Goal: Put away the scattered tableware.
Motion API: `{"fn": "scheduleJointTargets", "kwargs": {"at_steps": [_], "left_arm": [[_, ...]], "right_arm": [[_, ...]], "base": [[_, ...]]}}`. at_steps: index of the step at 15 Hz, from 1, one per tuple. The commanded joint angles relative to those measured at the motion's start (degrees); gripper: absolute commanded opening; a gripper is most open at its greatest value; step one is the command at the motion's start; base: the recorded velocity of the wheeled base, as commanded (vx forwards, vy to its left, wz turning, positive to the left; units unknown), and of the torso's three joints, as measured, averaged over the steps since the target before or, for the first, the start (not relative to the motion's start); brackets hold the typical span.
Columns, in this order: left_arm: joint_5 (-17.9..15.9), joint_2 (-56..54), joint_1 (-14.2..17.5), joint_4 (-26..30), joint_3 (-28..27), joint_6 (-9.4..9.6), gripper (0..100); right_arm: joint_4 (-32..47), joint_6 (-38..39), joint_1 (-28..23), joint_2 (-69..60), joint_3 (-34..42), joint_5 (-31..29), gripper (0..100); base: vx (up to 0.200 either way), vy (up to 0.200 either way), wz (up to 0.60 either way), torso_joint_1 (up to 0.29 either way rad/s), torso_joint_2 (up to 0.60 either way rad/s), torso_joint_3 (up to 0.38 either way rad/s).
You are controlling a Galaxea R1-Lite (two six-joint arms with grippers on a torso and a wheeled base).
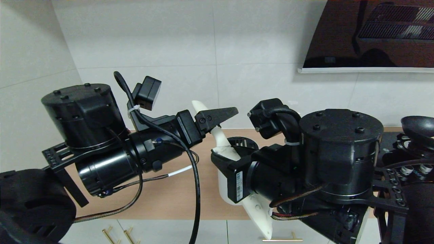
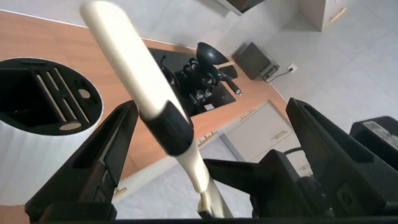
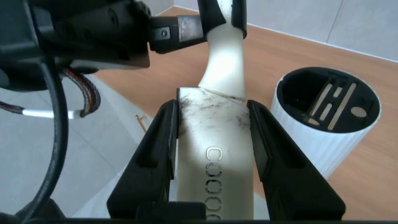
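**White knife** [image 3: 214,146]: held at a tilt above the wooden countertop [image 1: 169,196], handle up and blade down.

**Right gripper** [image 3: 213,112]: both fingers are pressed against the edges of the slotted blade, clamping it. The slots are cut off at the edge of the right wrist view.

**Left gripper** [image 2: 211,107]: the fingers are spread wide on either side of the handle [image 2: 121,53]. Whether either finger touches it cannot be told. A dark band on the handle may be a marking or a shadow.

**Head view:** only one left finger can be made out. The right arm covers most of the white holder [image 3: 323,158]. The holder stands on the countertop just beside the knife and has a black top with slots and holes.
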Motion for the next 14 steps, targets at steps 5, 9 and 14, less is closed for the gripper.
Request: {"fn": "scheduleJointTargets", "kwargs": {"at_steps": [5,9,14], "left_arm": [[0.2,0.4,0.2,0.1,0.0,0.09,100],[0.4,0.9,0.3,0.1,0.0,0.09,0],[0.3,1.7,0.4,0.1,0.0,0.09,0]], "right_arm": [[0.0,-0.2,0.1,-0.1,0.7,-0.2,0],[-1.3,-0.3,0.2,-0.2,0.8,-0.2,0],[-1.3,-0.3,0.2,-0.1,0.9,-0.2,0]], "base": [[0.0,0.0,0.0,0.0,0.0,0.0],[0.0,0.0,0.0,0.0,0.0,0.0],[0.0,0.0,0.0,0.0,0.0,0.0]]}}
